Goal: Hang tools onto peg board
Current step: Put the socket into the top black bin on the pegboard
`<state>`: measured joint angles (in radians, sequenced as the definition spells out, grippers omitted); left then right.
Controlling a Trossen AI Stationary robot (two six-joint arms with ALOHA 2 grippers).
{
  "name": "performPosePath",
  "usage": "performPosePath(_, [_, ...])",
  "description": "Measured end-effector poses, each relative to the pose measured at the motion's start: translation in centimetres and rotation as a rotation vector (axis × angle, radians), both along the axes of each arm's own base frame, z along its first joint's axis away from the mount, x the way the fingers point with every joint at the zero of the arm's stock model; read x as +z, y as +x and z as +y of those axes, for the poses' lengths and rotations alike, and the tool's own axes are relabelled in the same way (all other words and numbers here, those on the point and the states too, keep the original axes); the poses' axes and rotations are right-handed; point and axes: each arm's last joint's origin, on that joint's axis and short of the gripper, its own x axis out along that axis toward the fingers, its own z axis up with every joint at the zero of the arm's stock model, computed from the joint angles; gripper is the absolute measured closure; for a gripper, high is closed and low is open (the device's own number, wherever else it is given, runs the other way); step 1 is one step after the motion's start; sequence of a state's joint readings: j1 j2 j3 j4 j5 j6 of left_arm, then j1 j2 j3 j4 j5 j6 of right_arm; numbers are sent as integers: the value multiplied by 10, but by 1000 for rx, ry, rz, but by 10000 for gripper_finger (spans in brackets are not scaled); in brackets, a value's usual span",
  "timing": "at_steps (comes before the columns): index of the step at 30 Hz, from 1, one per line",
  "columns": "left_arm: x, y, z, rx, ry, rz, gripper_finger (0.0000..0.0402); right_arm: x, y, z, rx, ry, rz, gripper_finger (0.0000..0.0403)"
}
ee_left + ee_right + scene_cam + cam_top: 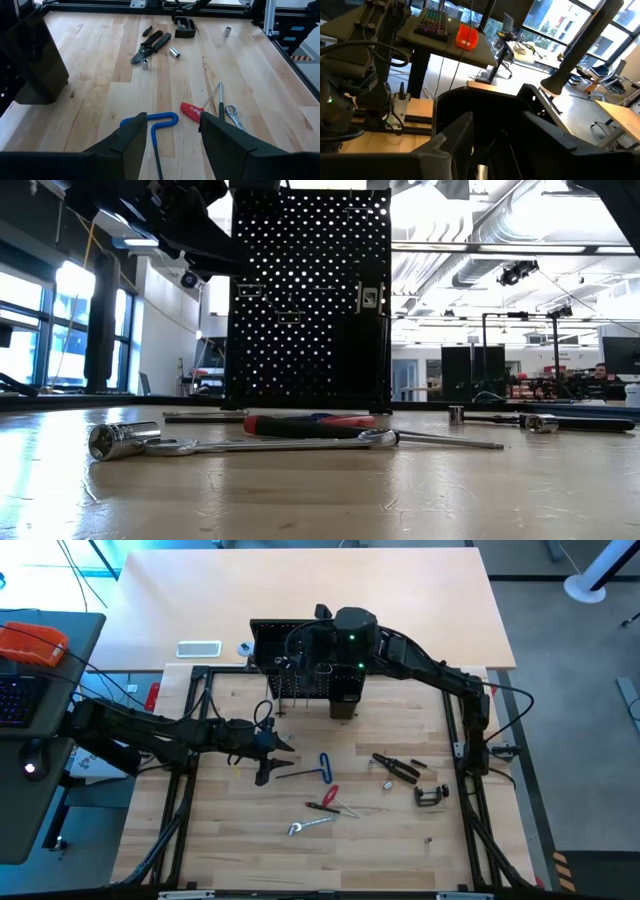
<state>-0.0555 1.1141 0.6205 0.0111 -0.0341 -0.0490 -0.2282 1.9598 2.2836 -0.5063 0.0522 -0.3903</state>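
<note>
The peg board [300, 675] stands upright at the table's far middle, and silver tools [288, 690] hang on its front. My right gripper [497, 132] is high up at the board's top edge [312, 640], open, with a slim silver piece [481, 172] showing low in the gap between its fingers. My left gripper [175, 132] hovers open above the blue-handled T hex key [150, 122], which lies flat on the table. Also lying flat are the red-handled screwdriver [328, 797], a silver wrench [310, 825], the black pliers [396, 766] and the black C-clamp [432, 795].
Small silver sockets [174, 52] lie near the pliers, and another [122, 440] lies at the table's near side. A dark frame [470, 740] borders the wooden work area. A desk with an orange object [30, 643] stands beyond the left edge.
</note>
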Motion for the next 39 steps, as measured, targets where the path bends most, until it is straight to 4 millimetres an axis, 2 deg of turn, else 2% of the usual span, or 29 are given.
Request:
performPosePath(8, [-3,-2,-1,-3,1,36,225,26,-10,31,21,-131,-33,240])
performPosePath(15, [-5,-3,-8,-39,9,60,225,44,-35,67,-4,-239,17,240])
performPosePath(19, [-7,-5,-14,-66,13,88,225,49,-52,86,17,-243,68,240])
performPosePath(24, [-11,-9,-27,-125,7,113,225,44,-68,104,69,-196,175,240])
performPosePath(28, [-18,-13,-40,-167,-29,110,225,32,-74,115,92,-164,305,240])
performPosePath(35, [-45,-27,-66,-224,-94,128,225,18,-83,126,118,-121,457,240])
performPosePath(39, [-62,-27,-85,-256,-105,126,225,14,-86,133,179,-83,506,240])
